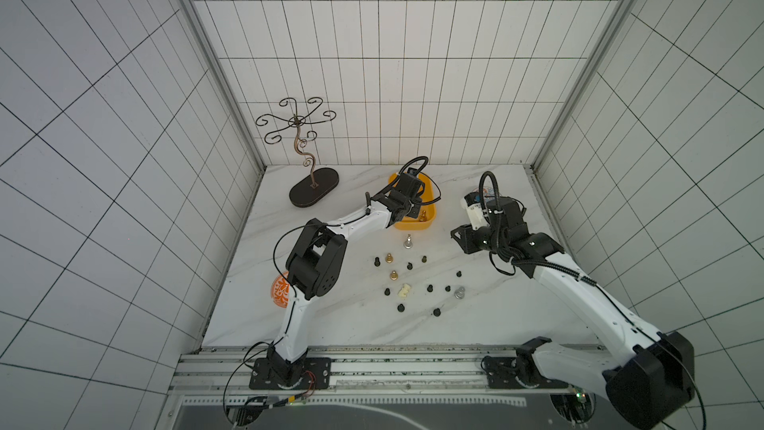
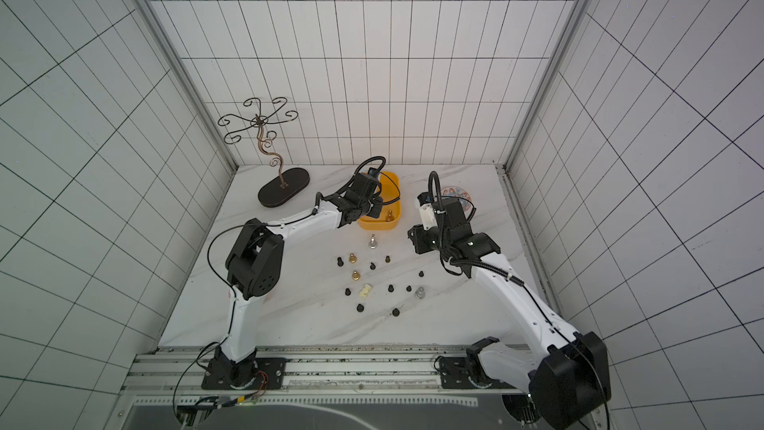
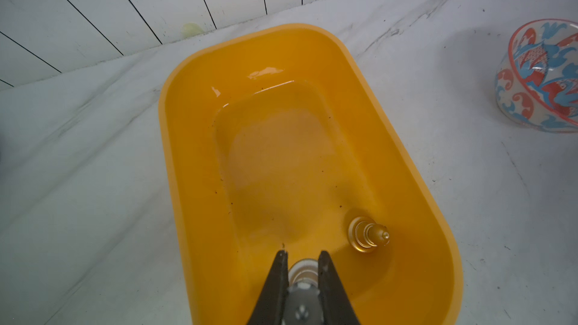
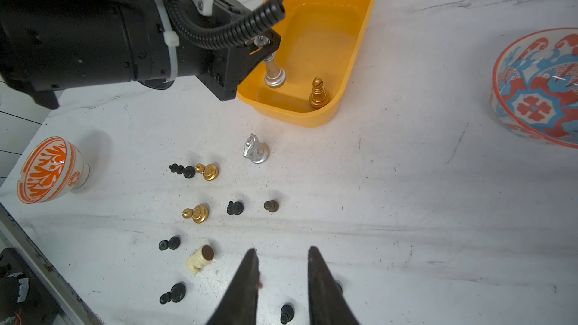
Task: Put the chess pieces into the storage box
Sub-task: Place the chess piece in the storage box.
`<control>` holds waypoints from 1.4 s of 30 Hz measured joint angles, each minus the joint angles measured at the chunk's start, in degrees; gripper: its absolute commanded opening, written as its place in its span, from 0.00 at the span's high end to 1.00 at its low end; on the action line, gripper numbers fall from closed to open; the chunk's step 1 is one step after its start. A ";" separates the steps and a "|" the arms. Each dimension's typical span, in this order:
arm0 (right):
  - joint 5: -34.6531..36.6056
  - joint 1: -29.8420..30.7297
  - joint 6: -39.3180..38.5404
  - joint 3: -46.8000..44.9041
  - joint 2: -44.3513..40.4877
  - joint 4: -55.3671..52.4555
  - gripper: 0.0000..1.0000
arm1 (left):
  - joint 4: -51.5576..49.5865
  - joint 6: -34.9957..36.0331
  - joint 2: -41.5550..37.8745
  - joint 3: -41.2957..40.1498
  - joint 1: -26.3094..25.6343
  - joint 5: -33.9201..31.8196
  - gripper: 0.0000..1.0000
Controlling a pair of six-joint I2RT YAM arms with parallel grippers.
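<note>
Over by the back wall, on the white marbled table (image 1: 330,324), sits the yellow-orange rectangular plastic storage box (image 1: 414,227), with the left gripper (image 3: 303,253) hanging over its near end. Its black fingers (image 3: 280,276) are pinched narrow on the top of a tall silver metallic chess piece (image 4: 274,73), which hangs base down inside the box walls. Whether the base touches the box floor I cannot tell. Just beside it, upright on the floor by the near corner, stands a gold metallic piece (image 3: 369,234).

The right gripper (image 4: 282,251) hovers above the table, its fingers parted a little with nothing between them. The other chess pieces lie on the open table in front of the box: a silver knight (image 4: 256,150) nearest it, two gold pawns (image 4: 208,171), a cream-white piece (image 4: 200,257) tipped on its side, another silver piece (image 1: 459,292) and a scatter of small black pawns (image 4: 235,207).

A round red-and-blue patterned bowl (image 4: 538,89) stands to the box's right. An orange-and-white patterned cup (image 4: 50,170) is near the left arm, and a curly dark metal stand (image 1: 306,146) is in the far left corner.
</note>
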 measured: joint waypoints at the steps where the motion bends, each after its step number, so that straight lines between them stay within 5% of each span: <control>1: 0.22 0.00 0.04 0.00 0.00 -0.02 0.72 | -0.04 -0.02 0.74 0.02 0.31 0.39 0.84; 10: 0.59 0.00 0.42 0.00 -0.11 -0.52 0.72 | 0.00 -0.70 3.52 0.46 1.22 2.49 0.83; 20: 0.59 0.00 0.61 0.00 -0.90 -0.85 0.72 | -0.02 -1.70 3.54 0.90 1.11 3.67 0.65; 31: 0.59 0.00 0.63 0.00 -0.90 -0.87 0.72 | -0.09 -1.77 3.30 0.90 1.33 3.69 0.60; 42: 0.63 0.00 0.57 0.00 -0.81 -0.92 0.72 | 0.00 -1.49 -5.81 -0.37 2.34 3.85 0.59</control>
